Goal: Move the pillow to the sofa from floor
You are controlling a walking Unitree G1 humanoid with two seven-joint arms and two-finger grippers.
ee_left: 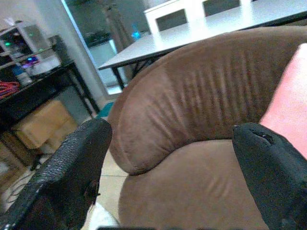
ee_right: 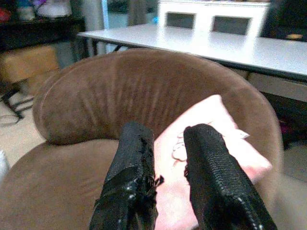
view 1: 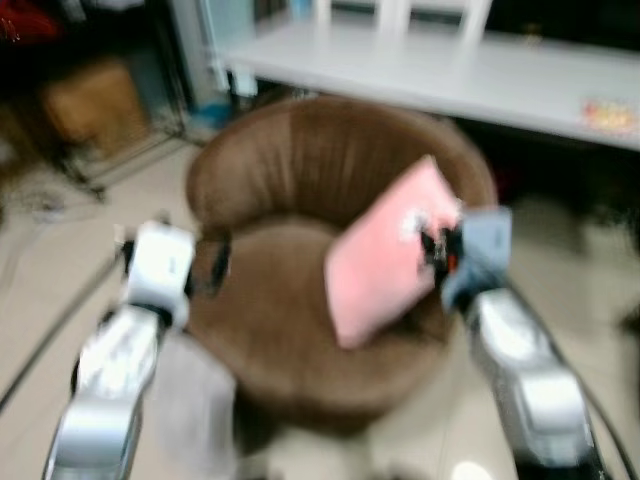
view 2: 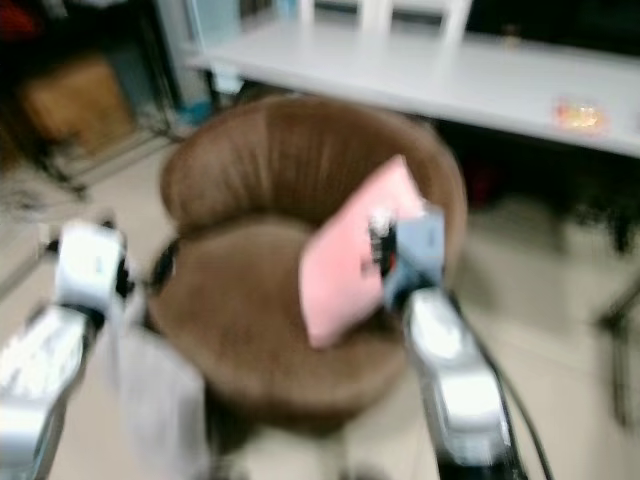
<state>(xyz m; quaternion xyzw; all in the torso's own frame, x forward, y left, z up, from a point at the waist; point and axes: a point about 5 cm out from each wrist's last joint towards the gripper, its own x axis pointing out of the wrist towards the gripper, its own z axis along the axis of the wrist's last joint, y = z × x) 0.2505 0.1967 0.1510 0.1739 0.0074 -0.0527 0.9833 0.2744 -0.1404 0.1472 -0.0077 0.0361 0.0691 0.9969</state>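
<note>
A pink pillow (view 1: 385, 255) stands tilted on the seat of a round brown sofa chair (view 1: 300, 170), leaning toward the right side of its backrest. My right gripper (view 1: 437, 250) is at the pillow's right edge. In the right wrist view its fingers (ee_right: 139, 158) are close together, with pink pillow (ee_right: 230, 143) fabric in the narrow gap between them. My left gripper (view 1: 212, 268) hangs open at the sofa's left side, above the seat edge, and its fingers (ee_left: 72, 167) are spread wide with nothing between them. The head views are blurred.
A long white table (view 1: 450, 70) with a white cabinet stands behind the sofa. A cardboard box (view 1: 90, 100) and a dark rack are at the back left, with cables on the tiled floor. A pale cloth-like shape (view 1: 190, 400) lies by the sofa's front left.
</note>
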